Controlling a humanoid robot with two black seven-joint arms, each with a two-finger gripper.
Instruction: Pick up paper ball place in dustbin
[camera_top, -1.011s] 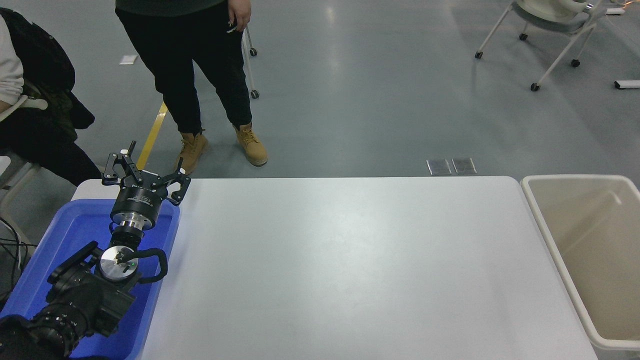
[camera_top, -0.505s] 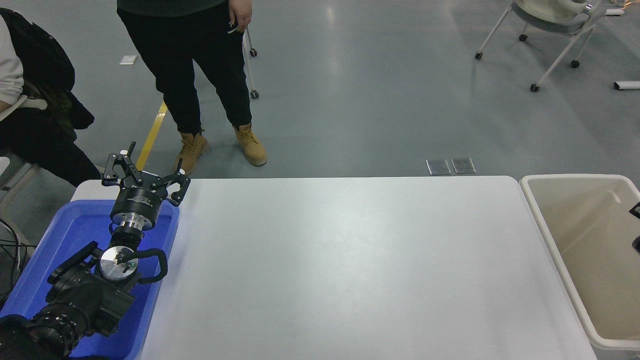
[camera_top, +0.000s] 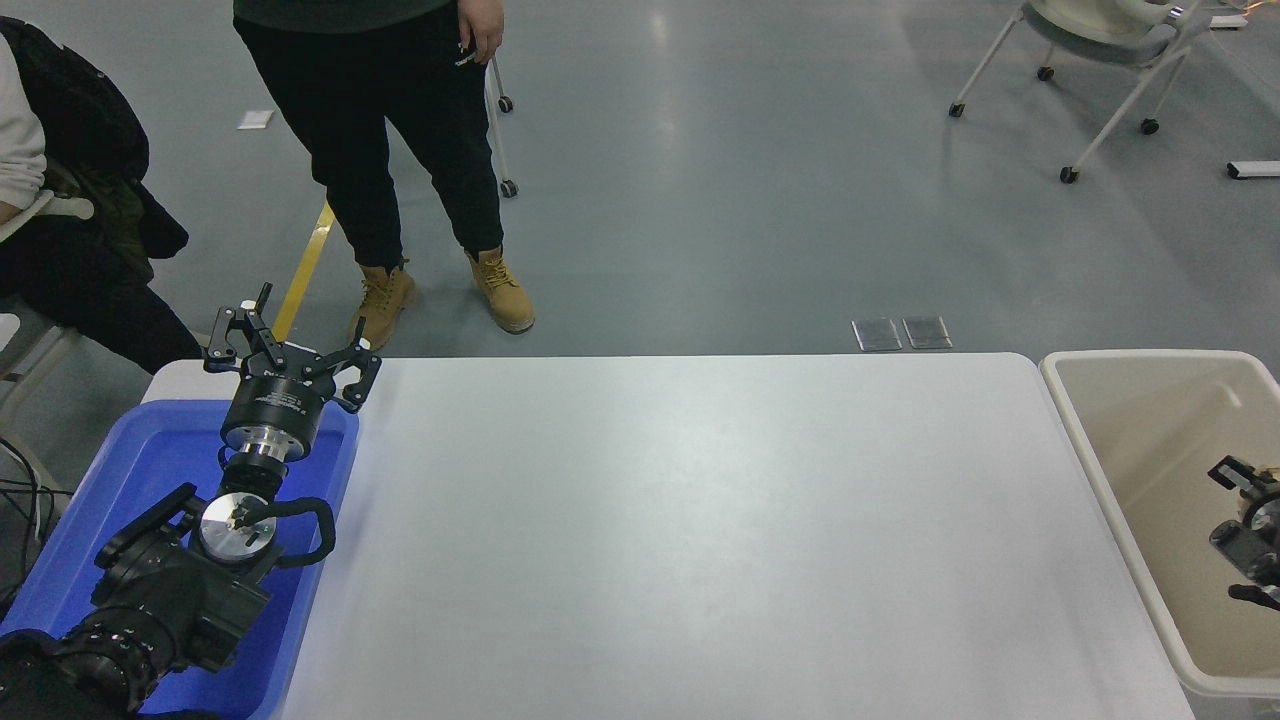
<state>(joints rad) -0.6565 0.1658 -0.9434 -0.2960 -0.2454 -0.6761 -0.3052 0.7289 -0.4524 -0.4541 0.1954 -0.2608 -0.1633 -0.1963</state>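
Observation:
The dustbin (camera_top: 1130, 420), a deep cream-beige tub, stands against the table's right end. My right gripper (camera_top: 1245, 515) comes in from the right edge, over the inside of the dustbin; only part of it shows. The paper ball is not clearly in view; it may be hidden by that gripper or lie past the picture's edge. My left gripper (camera_top: 292, 345) is parked at the lower left over the far end of a blue tub, with its fingers spread open and empty.
A shallow bright blue tub (camera_top: 120, 470) sits at the table's left end under my left arm. A person in black trousers and tan boots (camera_top: 500, 290) stands beyond the far edge. Another person sits at the far left (camera_top: 60, 200).
My right gripper has come into view from the right edge and moved left over the dustbin. The left arm has not moved.

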